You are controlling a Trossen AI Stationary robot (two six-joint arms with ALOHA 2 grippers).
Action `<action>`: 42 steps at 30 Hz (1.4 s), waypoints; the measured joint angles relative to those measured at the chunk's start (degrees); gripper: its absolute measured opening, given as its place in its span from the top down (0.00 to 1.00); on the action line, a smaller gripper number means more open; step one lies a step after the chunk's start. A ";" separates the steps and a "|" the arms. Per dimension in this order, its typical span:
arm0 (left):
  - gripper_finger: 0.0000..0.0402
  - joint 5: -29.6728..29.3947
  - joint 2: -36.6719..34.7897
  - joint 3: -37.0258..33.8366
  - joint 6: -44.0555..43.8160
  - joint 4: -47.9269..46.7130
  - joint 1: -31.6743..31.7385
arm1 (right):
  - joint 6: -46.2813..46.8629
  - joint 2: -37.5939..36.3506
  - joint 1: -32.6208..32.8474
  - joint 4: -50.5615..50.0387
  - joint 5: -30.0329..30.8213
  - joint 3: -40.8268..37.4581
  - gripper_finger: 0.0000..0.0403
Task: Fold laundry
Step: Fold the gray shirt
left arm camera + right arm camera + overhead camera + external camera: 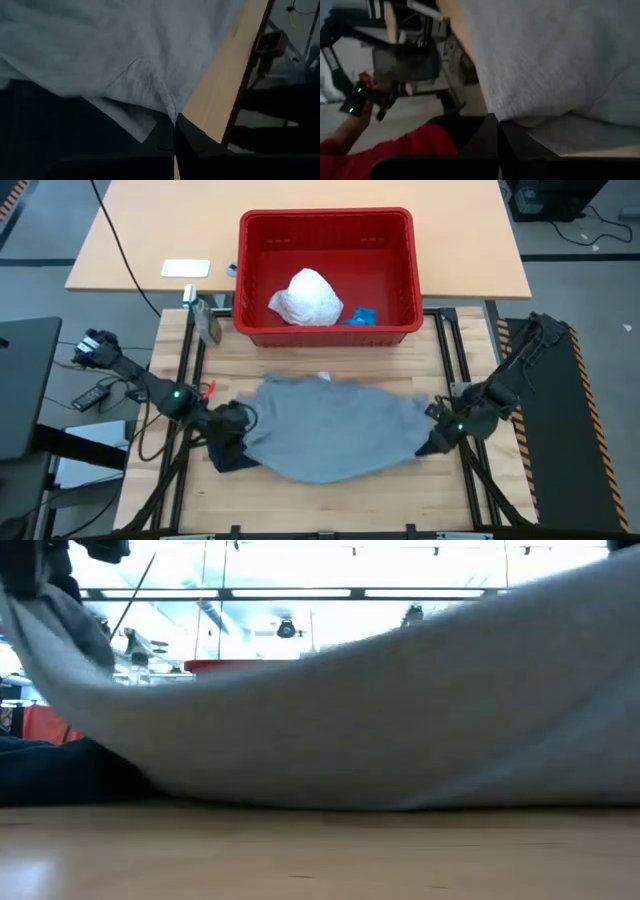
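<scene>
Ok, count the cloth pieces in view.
4: grey cloth spread mid-table between both grippers, navy piece under its left edge, white crinkly one and small blue one in the red basket. Others may be hidden.

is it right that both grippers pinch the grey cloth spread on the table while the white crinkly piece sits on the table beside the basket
Not quite. The high view shows the white crinkly piece inside the red basket, not beside it. The rest holds: left gripper and right gripper each pinch an edge of the grey cloth on the table.

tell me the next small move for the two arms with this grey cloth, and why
Probably draw both arms slightly apart. The left gripper and right gripper are each shut on an opposite edge of the grey cloth, which still sags and wrinkles over the wooden table, partly covering the dark navy piece. Tension should flatten it before folding.
</scene>
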 joint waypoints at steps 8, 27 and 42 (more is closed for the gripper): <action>1.00 -11.36 -2.11 3.31 6.06 -8.42 4.68 | 18.46 -0.47 5.54 -18.40 8.27 1.09 1.00; 1.00 -16.41 5.30 0.06 30.29 7.26 43.34 | 24.26 -0.31 -1.66 -36.51 11.11 1.05 1.00; 0.73 -10.66 18.00 0.13 28.73 5.02 50.19 | 23.69 6.66 -11.04 -36.76 10.93 1.03 0.97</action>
